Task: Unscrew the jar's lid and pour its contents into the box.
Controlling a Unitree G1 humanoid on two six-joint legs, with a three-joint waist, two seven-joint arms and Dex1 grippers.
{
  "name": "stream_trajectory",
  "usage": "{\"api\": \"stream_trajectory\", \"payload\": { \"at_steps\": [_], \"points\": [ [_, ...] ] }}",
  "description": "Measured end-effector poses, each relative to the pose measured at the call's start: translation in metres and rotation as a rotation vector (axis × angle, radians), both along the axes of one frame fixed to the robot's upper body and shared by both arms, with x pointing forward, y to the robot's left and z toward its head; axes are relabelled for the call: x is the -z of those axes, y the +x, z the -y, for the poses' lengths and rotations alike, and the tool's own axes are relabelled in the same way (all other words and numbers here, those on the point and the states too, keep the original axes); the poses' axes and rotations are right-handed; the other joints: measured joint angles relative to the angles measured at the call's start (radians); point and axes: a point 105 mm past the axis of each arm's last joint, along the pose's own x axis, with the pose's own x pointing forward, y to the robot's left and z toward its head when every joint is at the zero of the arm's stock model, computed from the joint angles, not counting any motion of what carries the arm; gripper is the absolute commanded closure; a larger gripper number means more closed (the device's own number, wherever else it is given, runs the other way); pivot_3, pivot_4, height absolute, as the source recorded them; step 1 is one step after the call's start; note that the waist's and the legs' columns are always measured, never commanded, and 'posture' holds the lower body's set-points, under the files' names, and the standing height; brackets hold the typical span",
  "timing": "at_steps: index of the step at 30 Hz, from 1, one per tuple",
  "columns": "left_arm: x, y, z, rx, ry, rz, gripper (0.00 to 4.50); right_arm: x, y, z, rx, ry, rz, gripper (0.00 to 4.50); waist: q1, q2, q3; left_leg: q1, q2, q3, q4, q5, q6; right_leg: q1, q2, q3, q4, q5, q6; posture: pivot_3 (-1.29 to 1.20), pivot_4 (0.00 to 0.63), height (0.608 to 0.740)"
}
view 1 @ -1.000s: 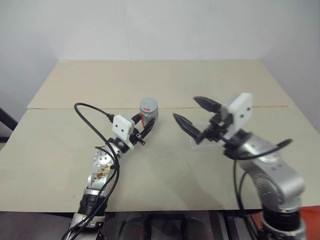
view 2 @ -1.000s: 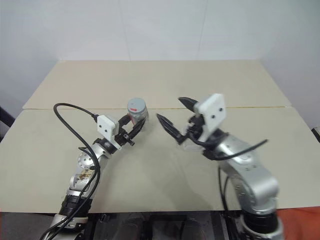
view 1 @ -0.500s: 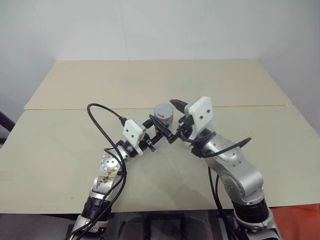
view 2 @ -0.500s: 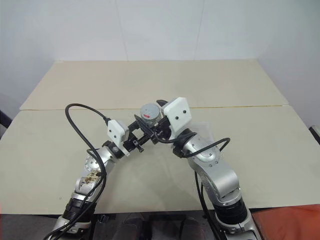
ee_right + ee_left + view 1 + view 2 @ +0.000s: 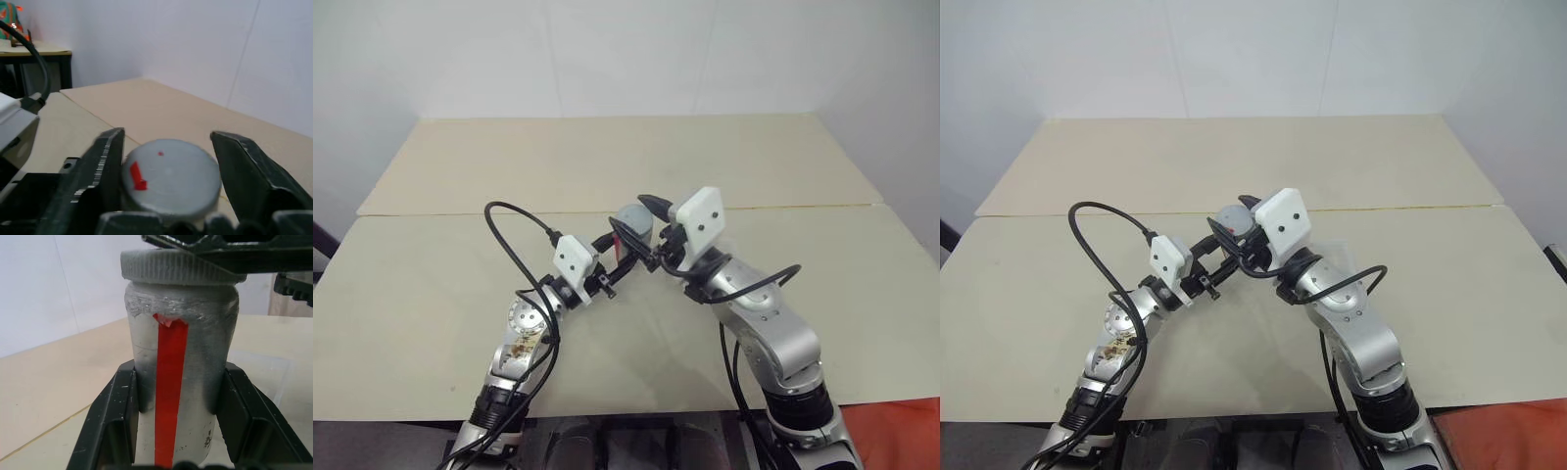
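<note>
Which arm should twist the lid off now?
Right, probably: the right pincer already straddles the lid from above, while the left pincer clamps the jar body to brace it.

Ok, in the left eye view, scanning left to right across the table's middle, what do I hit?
Left tool shut on the jar → jar with its lid → right tool at the lid.
</note>
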Motion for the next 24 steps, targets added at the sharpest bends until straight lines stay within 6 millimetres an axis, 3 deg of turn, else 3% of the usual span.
{"api": "stream_trajectory", "payload": {
  "at_steps": [8, 11, 16, 24],
  "points": [
    [0.001, -0.001, 0.0011, 0.014, 0.009, -0.002, 2.63, 0.0003, -0.0003, 0.0005, 0.0, -0.018, 0.013, 2.12, -0.001, 0.0, 0.0, 0.0, 0.0, 0.0, 0.0, 0.0, 0.0, 0.0, 0.0, 0.0, 0.0, 0.0, 0.0, 0.0, 0.15, 0.74],
    [0.0016, -0.0017, 0.0018, 0.021, 0.012, -0.003, 2.63, 0.0009, -0.001, 0.0005, -0.009, -0.022, 0.011, 1.5, -0.001, 0.0, 0.0, 0.0, 0.0, 0.0, 0.0, 0.0, 0.0, 0.0, 0.0, 0.0, 0.0, 0.0, 0.0, 0.0, 0.15, 0.74],
    [0.0018, -0.0019, 0.002, 0.023, 0.013, -0.004, 2.63, -0.0015, -0.0002, 0.0023, 0.002, -0.007, 0.015, 0.03, -0.002, 0.0, 0.0, 0.0, 0.001, 0.0, 0.0, 0.0, 0.0, 0.0, 0.0, 0.0, 0.0, 0.0, 0.0, 0.0, 0.15, 0.74],
    [0.0017, -0.0018, 0.0018, 0.022, 0.013, -0.003, 2.63, 0.0026, -0.001, 0.0028, -0.012, -0.059, 0.019, 0.03, -0.004, 0.0, 0.0, 0.0, 0.001, 0.0, 0.0, 0.0, 0.0, 0.0, 0.0, 0.0, 0.0, 0.0, 0.0, 0.0, 0.15, 0.74]
  ]
}}
